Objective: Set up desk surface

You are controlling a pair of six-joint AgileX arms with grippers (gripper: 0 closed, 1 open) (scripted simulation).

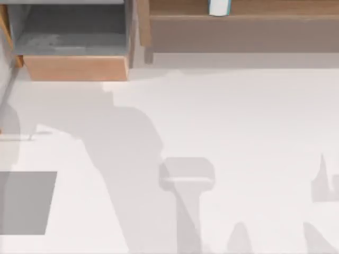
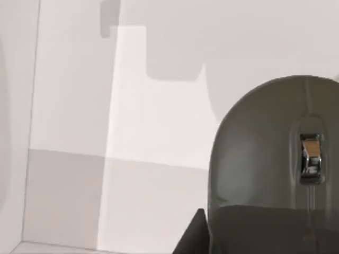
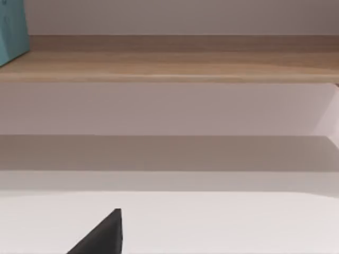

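the left gripper (image 2: 212, 233) (fingers closed on it, as far as i can tell) holds a grey-green mouse (image 2: 270, 159) above the white desk surface (image 1: 238, 132).

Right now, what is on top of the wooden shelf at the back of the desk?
On the wooden shelf stands one teal and white box, also visible at the shelf's end in the right wrist view. Its upper part is cut off by the frame.

Nothing in these views can be read. The white surface (image 1: 238, 132) bears no print. The grey mouse (image 2: 270, 159) shows no brand or label.
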